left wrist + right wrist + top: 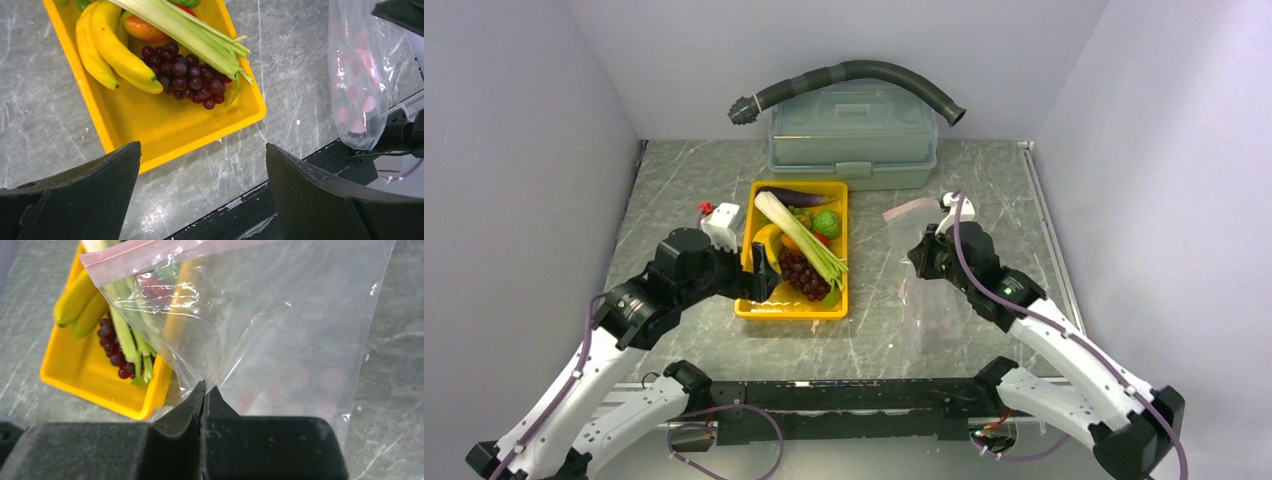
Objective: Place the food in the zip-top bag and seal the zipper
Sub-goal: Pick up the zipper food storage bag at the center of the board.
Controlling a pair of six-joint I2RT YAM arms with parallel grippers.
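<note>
- Two arms share the job. The left arm (pixel 639 300) reaches over the near end of the yellow tray (pixel 165 130), and the right arm (pixel 1014 295) is at the zip-top bag (pixel 300 330), just right of the tray on the desk (pixel 874 330).
- The left jaws are spread wide, hold nothing and hover above the tray's near edge.
- All the food is in the tray: bananas (pixel 112 47), dark grapes (pixel 187 75) and the leek (pixel 185 27) at the near end, the eggplant (pixel 796 197) at the far end.
- The key relation is that the bananas and grapes lie just ahead of the left jaws. The bananas' long axis runs aslant to the gap between them, so I judge a wrist turn is needed before closing.
- The left arm is clearly nearer the food.
- The right jaws are pressed together, pinching a fold of the bag's clear film and lifting it.
- The zipper (pixel 150 257) runs along the bag's far edge, on the tray side. I cannot tell whether the mouth gapes.
</note>
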